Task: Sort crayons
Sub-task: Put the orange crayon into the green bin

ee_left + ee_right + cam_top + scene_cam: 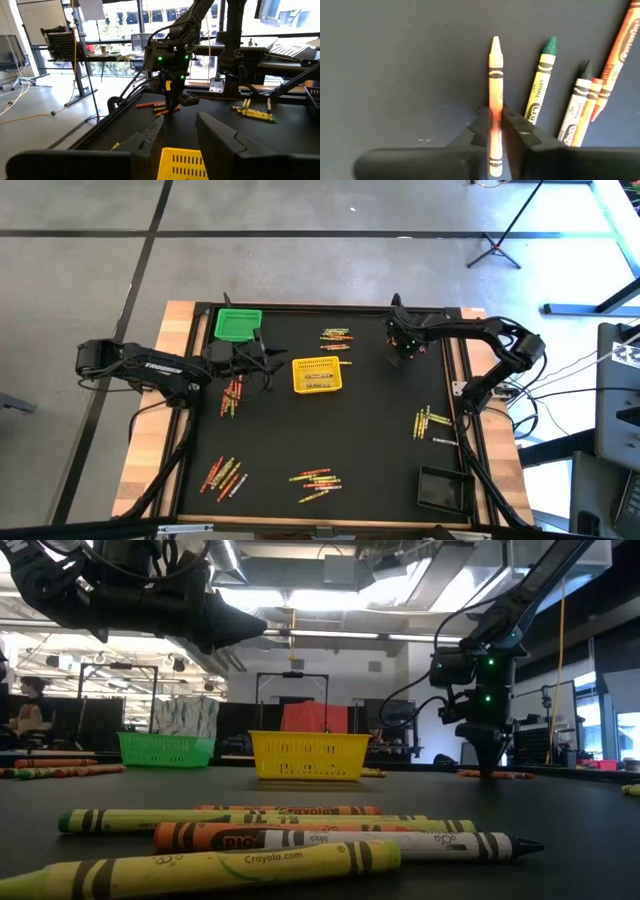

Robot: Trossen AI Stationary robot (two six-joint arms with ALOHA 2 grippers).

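Orange crayon (495,90): nearest, pinched between right gripper (496,131) fingers, tip pointing out past fingertips, over black counter (395,75). Loose crayons (580,95): just beside fingers. Left gripper (175,131): fingers partly apart, empty, above yellow basket (186,164). Green basket (238,324): beside left gripper.

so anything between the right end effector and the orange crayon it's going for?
Nothing visible. The right end effector already has its fingers shut on the thin orange wax crayon; neighbouring green-tipped crayon lies apart to one side on the black tabletop.
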